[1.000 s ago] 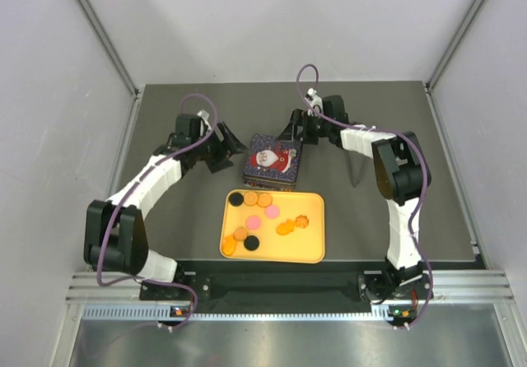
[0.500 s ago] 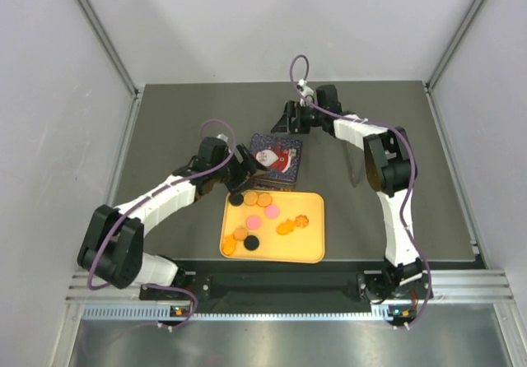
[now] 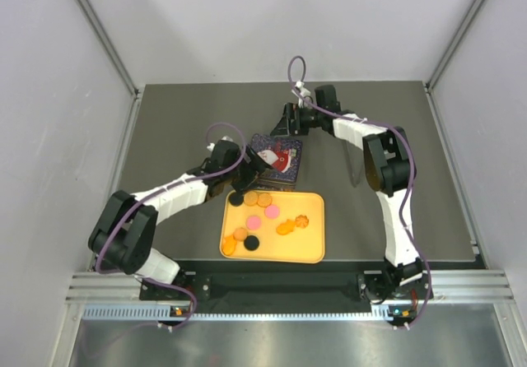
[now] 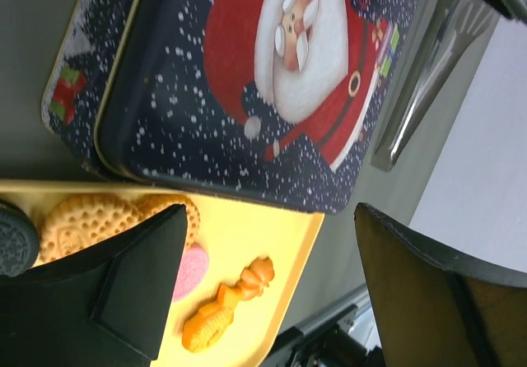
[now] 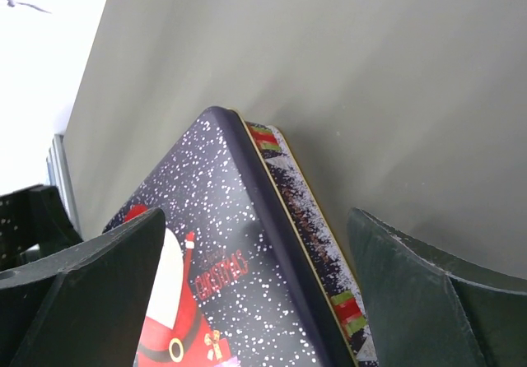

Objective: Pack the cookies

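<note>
The cookies point(image 3: 259, 219) lie loose on a yellow tray point(image 3: 315, 243): tan, pink, black and orange ones. Just behind the tray stands a closed dark blue Santa tin point(image 3: 276, 160). My left gripper point(image 3: 251, 169) is open and empty at the tin's near left corner, above the tray's far edge. Its view shows the tin lid point(image 4: 247, 79), tan cookies point(image 4: 86, 219), a pink one point(image 4: 191, 270) and an orange fish-shaped one point(image 4: 222, 318). My right gripper point(image 3: 286, 127) is open and empty over the tin's far edge point(image 5: 222, 268).
Grey walls enclose the dark table point(image 3: 395, 178) on three sides. The tray's near edge lies close to the arm bases. The right arm's links point(image 3: 387, 165) stand to the right of the tin.
My left gripper has swung right and nearer, from the table left of the tin to the tin's near left corner. My right gripper has turned a little but stayed over the tin's far edge.
</note>
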{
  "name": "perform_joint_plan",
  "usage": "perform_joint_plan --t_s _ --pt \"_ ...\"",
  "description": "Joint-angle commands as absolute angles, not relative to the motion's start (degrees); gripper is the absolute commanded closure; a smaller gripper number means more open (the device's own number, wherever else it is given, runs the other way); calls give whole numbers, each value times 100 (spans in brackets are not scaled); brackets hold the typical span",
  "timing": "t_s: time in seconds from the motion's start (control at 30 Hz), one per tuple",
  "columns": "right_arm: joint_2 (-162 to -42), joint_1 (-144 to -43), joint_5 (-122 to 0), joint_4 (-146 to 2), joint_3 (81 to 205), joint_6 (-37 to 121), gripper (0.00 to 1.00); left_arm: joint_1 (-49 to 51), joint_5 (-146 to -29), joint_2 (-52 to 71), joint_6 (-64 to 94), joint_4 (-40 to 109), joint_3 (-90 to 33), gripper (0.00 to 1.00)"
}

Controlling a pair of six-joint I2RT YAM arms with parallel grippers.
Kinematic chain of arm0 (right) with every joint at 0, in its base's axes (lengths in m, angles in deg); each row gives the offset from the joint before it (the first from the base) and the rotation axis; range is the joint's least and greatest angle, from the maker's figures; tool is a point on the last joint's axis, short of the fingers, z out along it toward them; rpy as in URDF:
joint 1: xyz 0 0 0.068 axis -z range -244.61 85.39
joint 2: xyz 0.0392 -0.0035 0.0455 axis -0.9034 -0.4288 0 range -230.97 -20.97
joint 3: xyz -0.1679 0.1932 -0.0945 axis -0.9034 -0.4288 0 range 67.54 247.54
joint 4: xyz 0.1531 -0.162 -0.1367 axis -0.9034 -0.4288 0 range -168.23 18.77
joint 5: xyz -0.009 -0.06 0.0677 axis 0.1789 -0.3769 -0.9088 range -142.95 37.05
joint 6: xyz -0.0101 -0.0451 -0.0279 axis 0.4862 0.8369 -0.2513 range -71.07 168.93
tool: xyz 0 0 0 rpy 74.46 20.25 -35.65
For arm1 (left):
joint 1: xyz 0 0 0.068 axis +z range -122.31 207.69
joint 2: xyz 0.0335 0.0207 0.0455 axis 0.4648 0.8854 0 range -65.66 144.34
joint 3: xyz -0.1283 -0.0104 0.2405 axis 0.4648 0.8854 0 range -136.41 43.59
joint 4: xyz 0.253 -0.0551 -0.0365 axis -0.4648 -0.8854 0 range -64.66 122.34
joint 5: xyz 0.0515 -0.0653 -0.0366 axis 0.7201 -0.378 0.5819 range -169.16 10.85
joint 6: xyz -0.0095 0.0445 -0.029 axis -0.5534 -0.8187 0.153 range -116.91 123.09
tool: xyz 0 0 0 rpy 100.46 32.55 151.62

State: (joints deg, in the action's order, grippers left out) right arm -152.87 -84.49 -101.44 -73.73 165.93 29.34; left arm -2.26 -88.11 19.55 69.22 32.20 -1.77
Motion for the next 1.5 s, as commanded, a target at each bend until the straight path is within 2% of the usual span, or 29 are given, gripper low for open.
perform_joint_plan --t_s 0.0,0.43,0.77,1.17,1.47 --pt "-15360 -8526 -10349 -7281 16932 3074 8 -263 -8417 2161 7006 3726 -220 12" --pt "-15325 -8517 -10349 -7316 16853 2986 9 -228 -7749 2758 6550 3630 -1037 12" --pt "-15123 -8526 -10182 -7237 16546 2907 11 -69 -7889 3277 6347 3586 -1643 12" --pt "-14613 -8526 -9962 -6701 15842 2722 12 133 -8118 3506 6312 3656 -1784 15" --pt "-14296 -8623 -9716 -6912 15675 2845 12 221 -8188 3594 6277 3691 -1908 16"
